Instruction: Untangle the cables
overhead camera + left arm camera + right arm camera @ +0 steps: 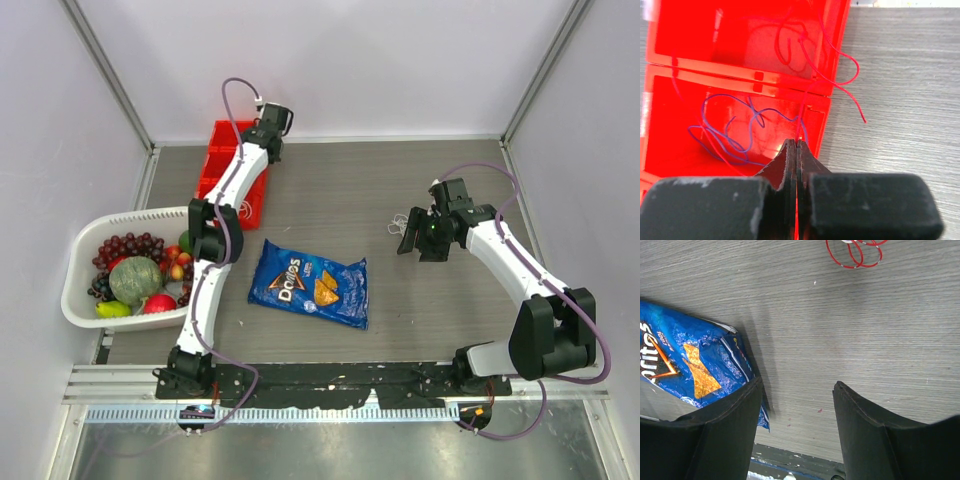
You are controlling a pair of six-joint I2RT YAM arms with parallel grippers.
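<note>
Left wrist camera gives me the left claw clenched tight, its two black fingers pressed together on a thin red cord that runs down between their tips. That claw sits over the red bin, which stands on the table beyond the chip bag, off its far left corner as I see it from the top camera. I count three compartments in the bin. The middle one holds a blue cord curled in loose loops, with red strands crossing it. The farther one holds more red loops, and one red strand hangs over the bin wall and ends on the bare table. I cannot tell whether that strand is the same cord the claw pinches. From the right wrist camera, the right claw is released, jaws wide apart with nothing between them, hanging above the table just past the bag's right edge. A small bundle of red and white loops lies on the table farther from the bag, beyond that claw and apart from it. On the bag's other side, a white fruit basket sits at the table's left edge
</note>
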